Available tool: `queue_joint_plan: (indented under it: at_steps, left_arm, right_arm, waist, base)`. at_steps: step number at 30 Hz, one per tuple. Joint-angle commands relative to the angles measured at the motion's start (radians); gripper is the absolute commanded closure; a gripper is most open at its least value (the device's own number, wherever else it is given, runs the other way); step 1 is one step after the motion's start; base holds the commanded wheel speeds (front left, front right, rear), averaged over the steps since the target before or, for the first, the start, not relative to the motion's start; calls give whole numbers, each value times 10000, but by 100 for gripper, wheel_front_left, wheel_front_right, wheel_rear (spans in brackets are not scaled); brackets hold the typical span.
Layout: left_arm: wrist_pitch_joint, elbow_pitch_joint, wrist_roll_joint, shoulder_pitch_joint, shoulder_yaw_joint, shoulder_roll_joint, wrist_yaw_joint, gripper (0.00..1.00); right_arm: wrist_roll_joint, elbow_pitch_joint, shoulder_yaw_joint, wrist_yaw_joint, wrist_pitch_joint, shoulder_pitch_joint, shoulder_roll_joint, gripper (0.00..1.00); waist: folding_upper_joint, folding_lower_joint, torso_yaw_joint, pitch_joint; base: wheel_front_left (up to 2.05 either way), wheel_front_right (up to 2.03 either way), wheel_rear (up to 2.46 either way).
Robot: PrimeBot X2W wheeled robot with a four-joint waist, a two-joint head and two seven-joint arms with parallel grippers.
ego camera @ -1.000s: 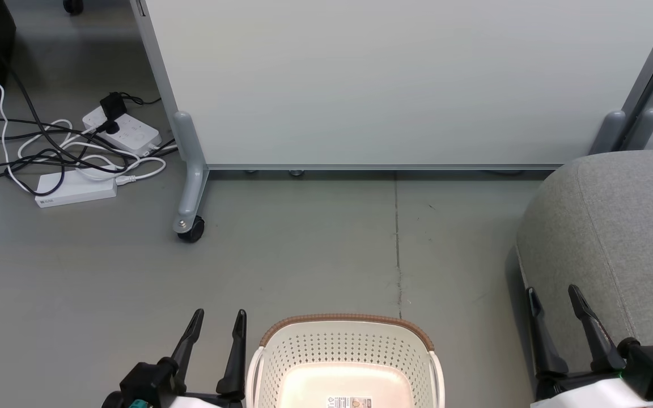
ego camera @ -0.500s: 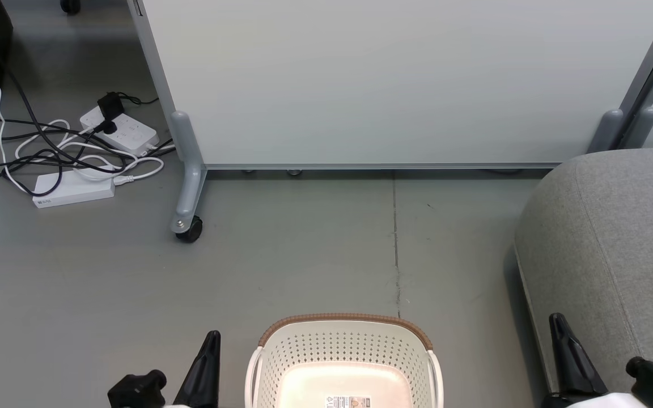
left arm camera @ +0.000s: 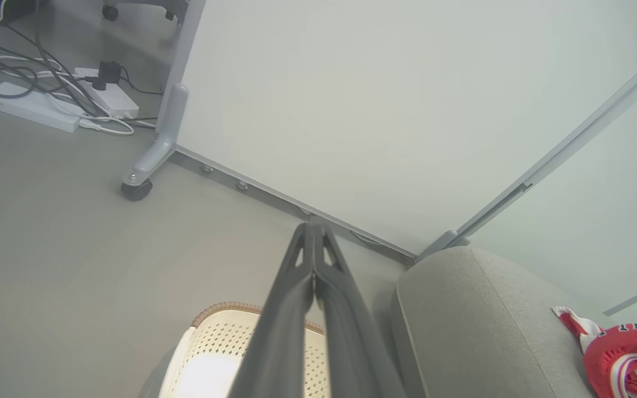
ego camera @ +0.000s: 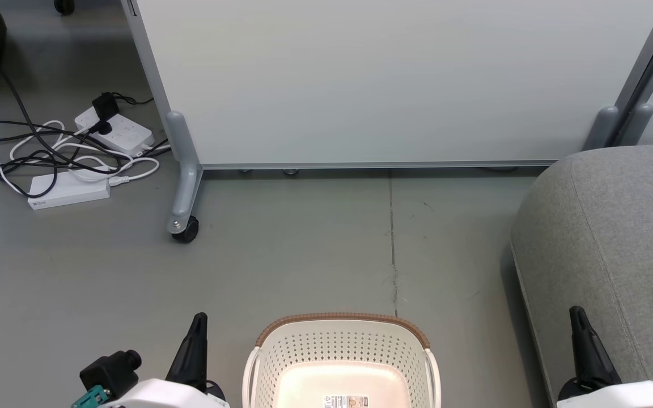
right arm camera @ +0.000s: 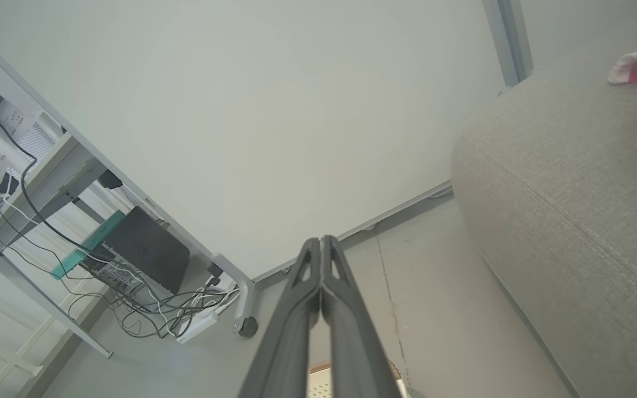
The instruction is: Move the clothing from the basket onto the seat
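"Two pairs of long dark fingers. Was either holding anything?"

"No. The left fingers (ego camera: 198, 331) and the right fingers (ego camera: 581, 331) were each pressed tight together, with nothing between them."

"And where was the bright red jersey clothing with white stripe trim (left arm camera: 609, 354)?"

"Bunched on the large grey woven-fabric seat (ego camera: 604, 226), well off to the right of both pairs, out past the right fingers. The cream-white perforated plastic basket with the brown rim (ego camera: 343, 321) stood on the floor (ego camera: 304, 255) between the two pairs, just beside the left fingers. What showed of its bottom carried a paper label (ego camera: 345, 402) and no cloth. Its near end was cut off, so I couldn't vouch for that part."

"How would the garment handle?"

"Light, limp and rather slick, I judged, with nothing breakable. It would sag and trail from any grip. A thick fold in the bunch, or the striped trim where the cloth doubles, looked the safest hold. A pinch on a single layer might slip."
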Motion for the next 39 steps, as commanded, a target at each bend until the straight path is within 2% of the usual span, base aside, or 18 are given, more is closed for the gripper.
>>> queue_joint_plan:
  at_steps: [1,39]
  left_arm:
    - [96,-79,-434,-391,115,53,-111,100]
    - [1345,316,-5019,-1533,926,89,-655,100]
  right_arm:
    - [455,-138,-108,2,112,-298,-134,100]
    - [5365,-99,-891,8,1296,-755,-353,100]
  waist:
    - [0,0,-12,4]
    - [0,0,-270,87]
  base:
    - [0,0,0]
    - [0,0,0]
